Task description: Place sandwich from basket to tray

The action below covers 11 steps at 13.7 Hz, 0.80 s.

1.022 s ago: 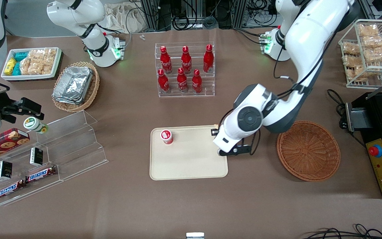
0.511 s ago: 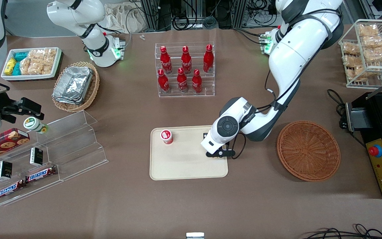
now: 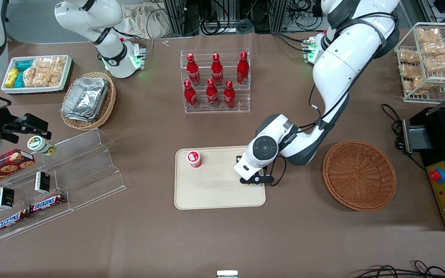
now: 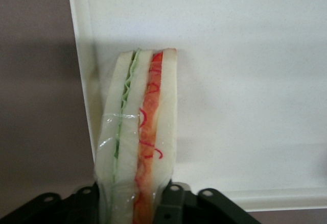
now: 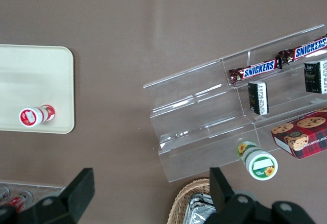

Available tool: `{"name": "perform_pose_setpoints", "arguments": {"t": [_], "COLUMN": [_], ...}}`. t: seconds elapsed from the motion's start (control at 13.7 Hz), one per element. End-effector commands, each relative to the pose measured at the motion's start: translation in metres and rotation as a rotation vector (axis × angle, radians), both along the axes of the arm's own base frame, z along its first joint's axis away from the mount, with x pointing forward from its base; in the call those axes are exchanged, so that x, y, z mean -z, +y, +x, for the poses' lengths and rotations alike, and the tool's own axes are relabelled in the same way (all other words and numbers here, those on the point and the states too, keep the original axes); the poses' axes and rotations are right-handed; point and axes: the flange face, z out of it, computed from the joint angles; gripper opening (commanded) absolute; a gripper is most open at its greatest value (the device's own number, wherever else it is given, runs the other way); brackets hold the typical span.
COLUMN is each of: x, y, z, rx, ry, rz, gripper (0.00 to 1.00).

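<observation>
End effector [image 4: 135,203] lowered, sandwich [image 4: 138,132] half-hidden.

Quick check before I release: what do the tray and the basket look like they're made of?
The tray looks like smooth matte cream plastic, moulded with rounded corners and a low rim. The basket looks like reddish-brown woven wicker, its strands visible; it could be imitation. The gripper holds the sandwich, in clear wrap, over the tray.
</observation>
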Motion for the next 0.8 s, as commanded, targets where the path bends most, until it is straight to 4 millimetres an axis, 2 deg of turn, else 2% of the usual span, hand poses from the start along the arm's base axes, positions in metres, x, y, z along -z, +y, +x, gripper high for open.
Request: {"name": "perform_pose_setpoints", "arguments": {"t": [0.0, 0.15, 0.22, 0.36, 0.51, 0.73], "x": [-0.025, -0.059, -0.083, -0.128, -0.170, -0.213], "y": [0.000, 0.008, 0.022, 0.063, 0.094, 0.168], "z": [0.009, 0.018, 0.028, 0.045, 0.044, 0.055], "rx": [-0.015, -0.041, -0.092, -0.175, -0.191, -0.264], "ry": [-0.051, -0.093, -0.119, -0.139, -0.128, -0.087], "rz": [0.003, -0.007, -0.016, 0.016, 0.082, 0.112], "gripper": [1.00, 1.00, 1.00, 1.00, 1.00, 1.00]}}
